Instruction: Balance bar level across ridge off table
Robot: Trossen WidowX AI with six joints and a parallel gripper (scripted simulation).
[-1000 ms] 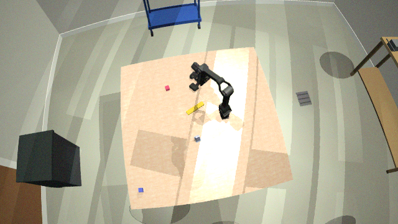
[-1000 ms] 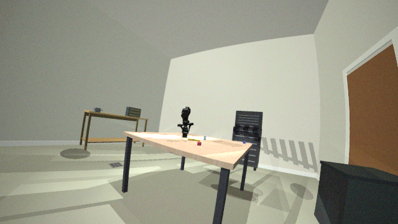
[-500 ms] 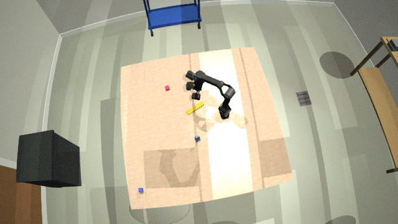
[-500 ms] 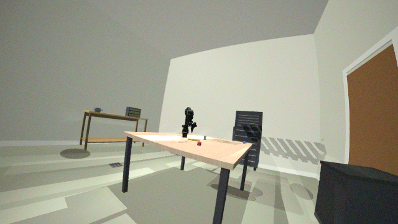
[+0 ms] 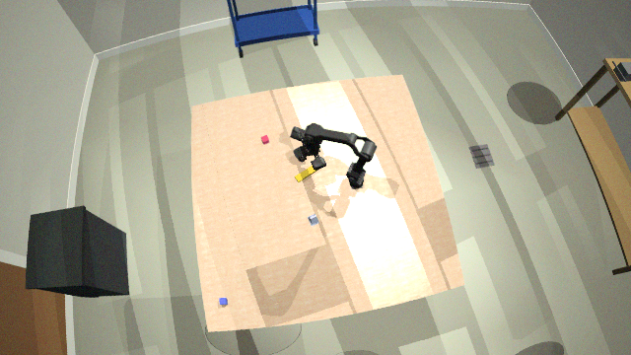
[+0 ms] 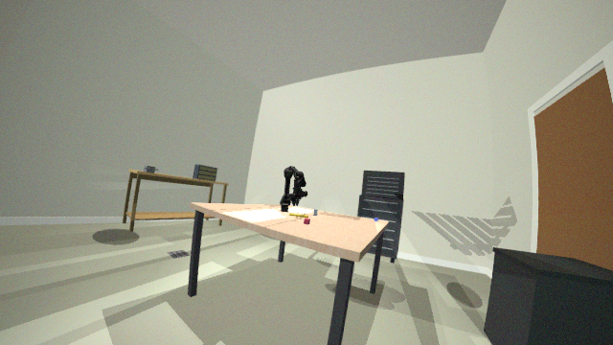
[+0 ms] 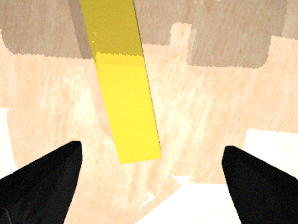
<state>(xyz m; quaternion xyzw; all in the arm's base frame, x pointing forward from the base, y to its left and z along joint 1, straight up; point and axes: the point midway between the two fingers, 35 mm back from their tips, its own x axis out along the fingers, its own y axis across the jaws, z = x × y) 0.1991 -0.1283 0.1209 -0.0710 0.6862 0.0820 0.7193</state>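
A bar [image 7: 120,63] lies flat on the table [image 7: 200,110], ahead of the open claw [image 7: 149,183], left of its centreline.

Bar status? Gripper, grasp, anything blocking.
Gripper open, holding nothing, above the near end of the yellow bar. Bar lying flat on the table, not gripped. Nothing between fingers and bar.
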